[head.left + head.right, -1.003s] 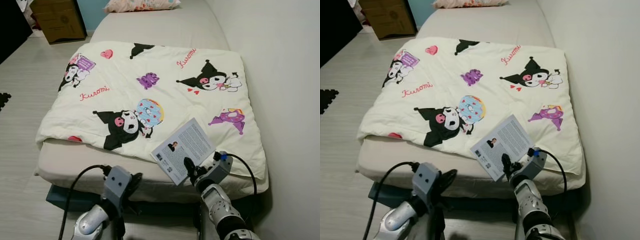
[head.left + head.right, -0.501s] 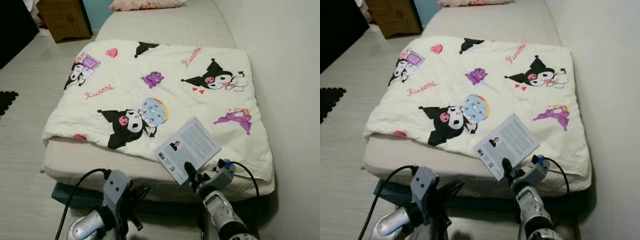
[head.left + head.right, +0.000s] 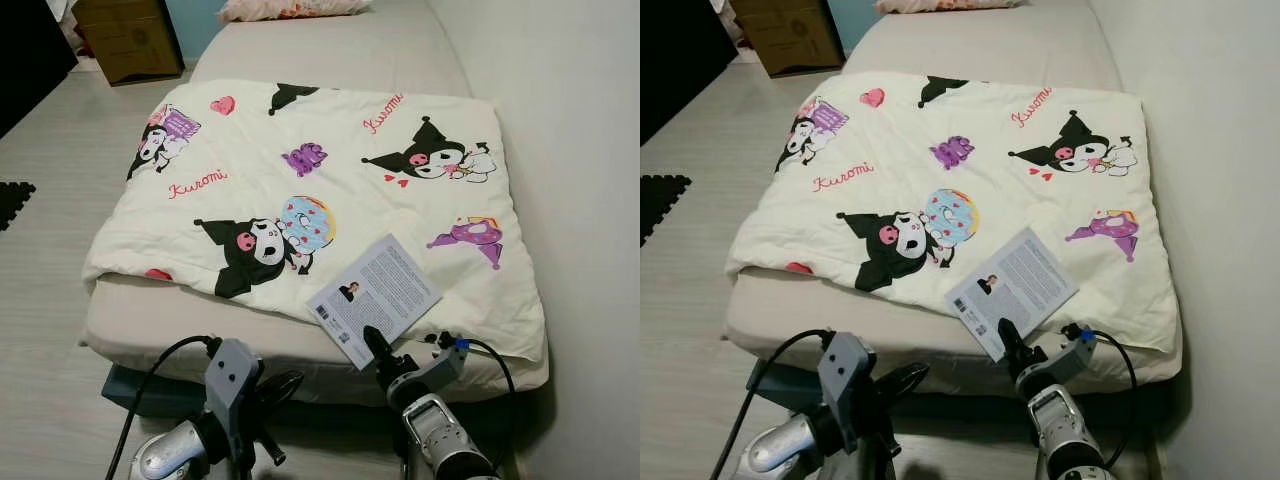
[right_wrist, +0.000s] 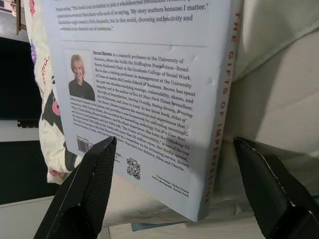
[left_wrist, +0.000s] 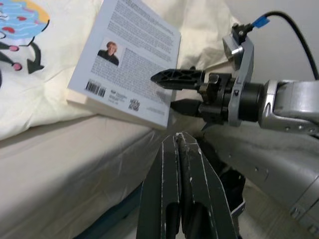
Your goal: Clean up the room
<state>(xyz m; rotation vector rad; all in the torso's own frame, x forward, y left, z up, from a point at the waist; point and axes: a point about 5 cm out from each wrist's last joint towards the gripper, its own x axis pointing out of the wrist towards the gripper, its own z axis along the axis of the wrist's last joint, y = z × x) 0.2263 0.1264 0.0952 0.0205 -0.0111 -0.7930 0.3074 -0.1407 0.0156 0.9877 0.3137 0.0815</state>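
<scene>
— Looking down, we face a bed [image 3: 330, 50] running away from us along the wall on our right, with a cream cartoon-print quilt [image 3: 300, 190] spread over its near half and a pillow [image 3: 290, 10] at the far end.

— What do we see off to the left?

— Pale floor [image 3: 50, 200], and a cardboard box [image 3: 125, 38] standing on it near the head of the bed.

— Where is the book?

— The book [image 3: 375, 298] lies back cover up (an author portrait and barcode show) on the quilt's near right part, its near corner jutting past the quilt's edge toward us.

— And our right gripper?

— The right gripper [image 3: 372, 345] sits at that near corner. From its wrist camera we see its two fingers [image 4: 87, 184] spread wide apart, one on each side of the book's lower edge, not yet closed.

— The left one?

— The left gripper [image 5: 178, 144] hangs low in front of the mattress side, apart from the book, its fingers pressed together and empty.
</scene>
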